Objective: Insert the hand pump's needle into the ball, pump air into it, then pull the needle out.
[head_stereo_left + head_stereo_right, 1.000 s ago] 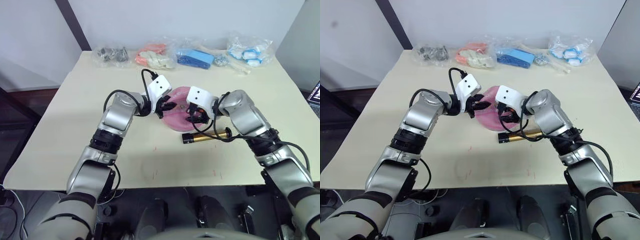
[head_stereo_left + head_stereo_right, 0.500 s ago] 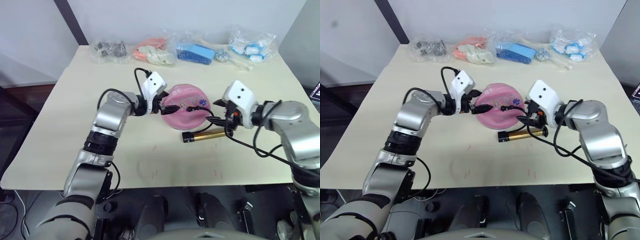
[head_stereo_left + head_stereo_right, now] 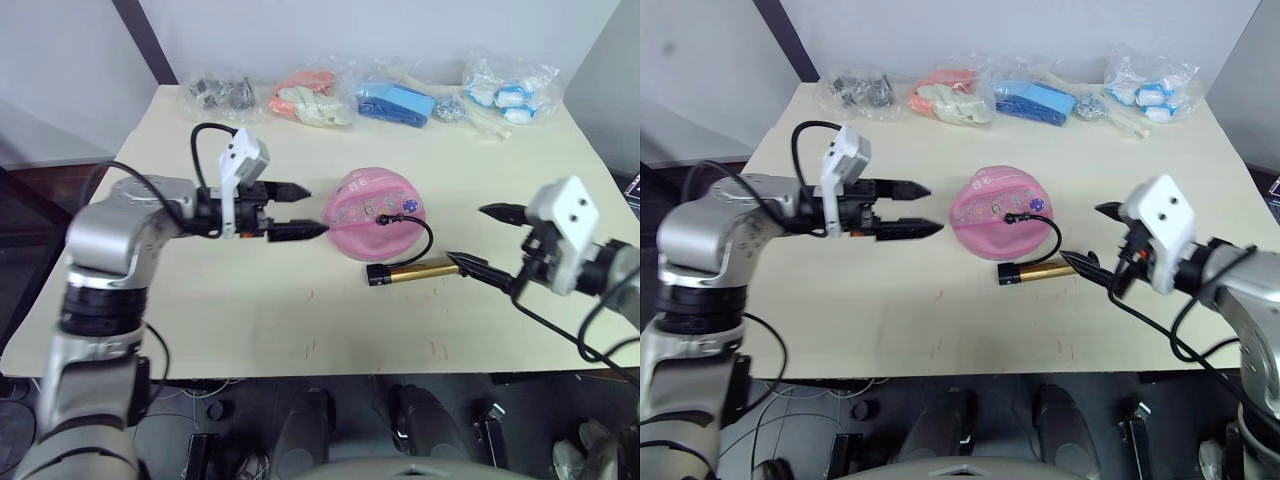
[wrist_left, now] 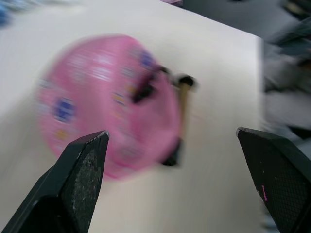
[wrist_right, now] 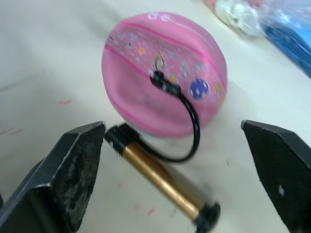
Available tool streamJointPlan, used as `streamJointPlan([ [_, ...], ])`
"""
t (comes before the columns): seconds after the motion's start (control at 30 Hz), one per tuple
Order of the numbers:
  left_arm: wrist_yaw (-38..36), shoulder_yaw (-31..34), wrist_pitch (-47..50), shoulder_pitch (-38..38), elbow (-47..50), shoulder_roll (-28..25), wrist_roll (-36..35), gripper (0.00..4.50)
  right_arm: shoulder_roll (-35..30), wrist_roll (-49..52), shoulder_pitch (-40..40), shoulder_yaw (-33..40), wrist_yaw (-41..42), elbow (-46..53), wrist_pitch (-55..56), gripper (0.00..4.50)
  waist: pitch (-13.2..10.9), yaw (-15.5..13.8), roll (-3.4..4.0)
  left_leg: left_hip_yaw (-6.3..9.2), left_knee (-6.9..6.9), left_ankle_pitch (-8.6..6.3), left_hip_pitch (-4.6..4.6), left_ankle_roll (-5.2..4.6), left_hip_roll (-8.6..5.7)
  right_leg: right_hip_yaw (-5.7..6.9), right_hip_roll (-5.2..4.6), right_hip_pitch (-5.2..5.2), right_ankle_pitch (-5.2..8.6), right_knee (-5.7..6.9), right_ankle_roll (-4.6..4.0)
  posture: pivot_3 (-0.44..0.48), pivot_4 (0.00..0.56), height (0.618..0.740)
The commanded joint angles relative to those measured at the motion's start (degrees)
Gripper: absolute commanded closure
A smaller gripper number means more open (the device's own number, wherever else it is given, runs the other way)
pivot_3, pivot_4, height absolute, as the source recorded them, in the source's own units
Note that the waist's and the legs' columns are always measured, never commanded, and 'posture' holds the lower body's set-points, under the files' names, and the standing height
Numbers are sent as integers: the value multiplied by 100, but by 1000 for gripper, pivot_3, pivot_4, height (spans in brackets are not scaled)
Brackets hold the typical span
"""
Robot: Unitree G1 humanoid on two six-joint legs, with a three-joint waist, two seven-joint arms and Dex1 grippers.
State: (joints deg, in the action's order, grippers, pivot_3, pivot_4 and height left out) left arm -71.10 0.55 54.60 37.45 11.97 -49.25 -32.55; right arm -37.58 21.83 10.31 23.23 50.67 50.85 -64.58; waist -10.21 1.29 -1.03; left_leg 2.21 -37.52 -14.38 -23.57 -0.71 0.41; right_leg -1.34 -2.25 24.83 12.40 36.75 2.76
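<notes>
While the ball (image 3: 378, 213) is lying in the middle of the frame on the table (image 3: 180, 300), both our grippers are standing away from it and are holding nothing. Our left gripper (image 3: 298, 211), in the centre-left of the frame, is pointing toward the ball with its two fingers clearly apart. Our right gripper (image 3: 482, 239), in the right part of the frame, is also spread wide, with its lower finger close to the handle end of the hand pump (image 3: 412, 271). The pump is lying flat just below the ball, and its thin hose (image 5: 190, 127) is curving up to the black fitting of the needle (image 5: 162, 83), which is sitting on the ball's upper face; it seems to be inserted already, but we cannot tell how deep. The ball is looking flattened and saggy, so we are judging it soft and light: it will probably yield and roll away if we are pushing it, and one gripper should steady it at its side, away from the valve. The pump body is metal, stiff and smooth, maybe slippery, so we are thinking to hold the cylinder at its middle and the T-handle with the other gripper. The hose is thin and the needle looks fragile, so pulling sideways could bend it. Bags of small items (image 3: 310, 100) are lying along the upper edge of the table.
</notes>
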Motion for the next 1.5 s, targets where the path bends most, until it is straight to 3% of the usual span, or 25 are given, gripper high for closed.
streamJointPlan([
  [0.03, -134, -111, -22, -136, 606, -97, -300, 0, -177, -92, -747, 508, -157, 573, 559, 86, 0, -59, 0, 0, -2, 0, 0, 0, 0, 1, 0, -1, 4, 0, 6, 0, 150, 740],
  [0.33, 865, -1280, 56, 261, 642, 825, 188, 0, -45, 1310, -2585, 2266, 87, 915, 651, 86, -1, -114, -4, 1, -83, -1, -12, -2, 3, 3, 6, -22, -3, 13, 32, 0, 150, 740],
  [0.6, 1282, -2331, -142, 964, -28, 1827, 826, 0, -314, 2715, -3917, 3225, -766, 915, 1241, 86, 4, -91, -3, -16, -100, 1, 4, -4, 6, -19, 13, -37, -22, 13, 41, 0, 150, 740],
  [0.67, 1549, -2759, -317, 1160, -417, 2283, 1198, 0, -408, 2943, -4387, 3348, -1086, 915, 1450, 86, 5, -78, -1, -23, -99, 1, 6, -4, 6, -26, 13, -37, -22, 13, 42, 0, 150, 740],
  [0.83, 1743, -3281, -858, 1360, -1222, 2987, 1761, 0, -652, 3360, -5028, 3312, -1726, 915, 1977, 86, 3, -73, -7, -23, -99, 0, -1, -5, 3, -29, 13, -36, -23, 8, 44, 0, 150, 740],
  [0.93, 1780, -3437, -1297, 1473, -1809, 3412, 2029, 691, -829, 3521, -5357, 3194, -2102, 915, 2328, 0, 3, -81, -5, -21, -98, 0, -1, -6, 6, -27, 16, -35, -23, 8, 43, 0, 150, 740],
  [1.2, 1854, -3586, -2406, 1862, -3510, 4390, 2808, 691, -1229, 3621, -5671, 2756, -2847, 915, 2848, 0, 3, -163, -7, -24, -114, -2, -12, -8, 1, -31, 13, -36, -22, 2, 42, 0, 150, 740],
  [1.5, 2180, -3670, -3305, 2328, -5325, 5373, 3582, 691, -1369, 3410, -5741, 2380, -3108, 915, 2956, 0, 2, -223, -9, -22, -127, -6, -21, -15, -1, -30, 13, -36, -25, 1, 47, 0, 150, 740],
])
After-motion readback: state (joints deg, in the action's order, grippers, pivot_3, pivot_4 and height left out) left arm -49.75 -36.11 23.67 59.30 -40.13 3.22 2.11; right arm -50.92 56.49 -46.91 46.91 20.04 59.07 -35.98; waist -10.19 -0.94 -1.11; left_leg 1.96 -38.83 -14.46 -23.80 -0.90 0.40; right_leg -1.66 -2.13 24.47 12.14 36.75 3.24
